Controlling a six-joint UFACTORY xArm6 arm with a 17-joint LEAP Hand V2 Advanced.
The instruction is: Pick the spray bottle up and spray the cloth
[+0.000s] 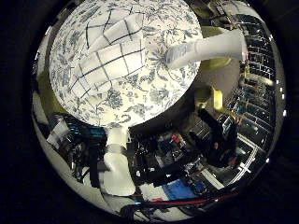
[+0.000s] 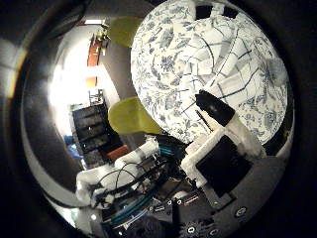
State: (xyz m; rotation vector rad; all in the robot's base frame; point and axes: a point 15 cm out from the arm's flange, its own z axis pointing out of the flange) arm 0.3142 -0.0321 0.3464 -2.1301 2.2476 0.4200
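A white cloth with dark grid lines (image 1: 112, 51) lies crumpled on a round table (image 1: 154, 93) covered with a blue-and-white flowered tablecloth. My hand (image 1: 205, 49) hovers well above the table, its white fingers (image 2: 223, 158) stretched out and relaxed with nothing between them. One finger reaches out over the table's edge, and the black-tipped one points toward the cloth. No spray bottle shows in either view.
Yellow-green chairs (image 2: 131, 116) stand around the table, another one (image 1: 212, 95) close to its edge. Dark shelving and cluttered equipment (image 1: 252, 93) fill the room beyond the table.
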